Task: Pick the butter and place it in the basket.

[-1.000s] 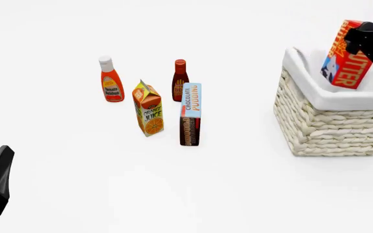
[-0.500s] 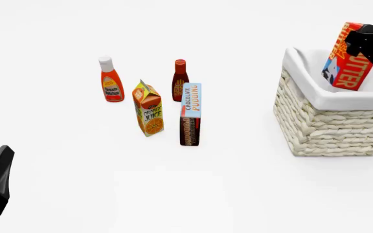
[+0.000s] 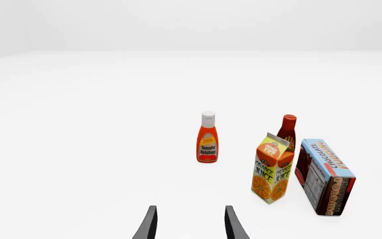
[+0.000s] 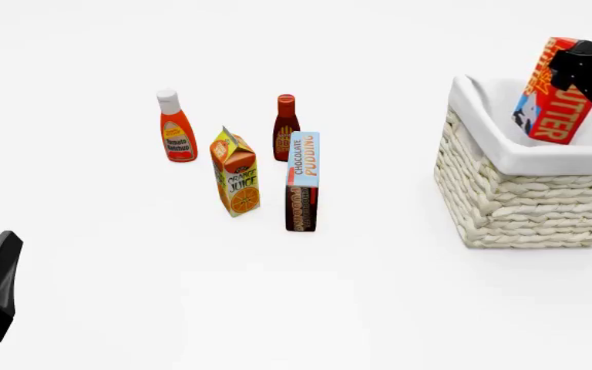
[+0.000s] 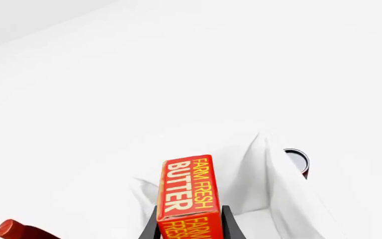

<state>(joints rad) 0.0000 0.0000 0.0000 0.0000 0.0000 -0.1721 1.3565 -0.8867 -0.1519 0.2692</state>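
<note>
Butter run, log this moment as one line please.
phase: placing | right gripper: shut on butter, tilted above basket | left gripper: open, idle | butter not released

Front cam high; wrist cams low; front and left wrist cams see orange juice carton (image 4: 234, 173).

Your butter (image 4: 555, 96) hangs tilted over the basket (image 4: 527, 196) mouth, nothing beneath it but the lining. The chocolate pudding box (image 4: 302, 182) stands well apart.
</note>
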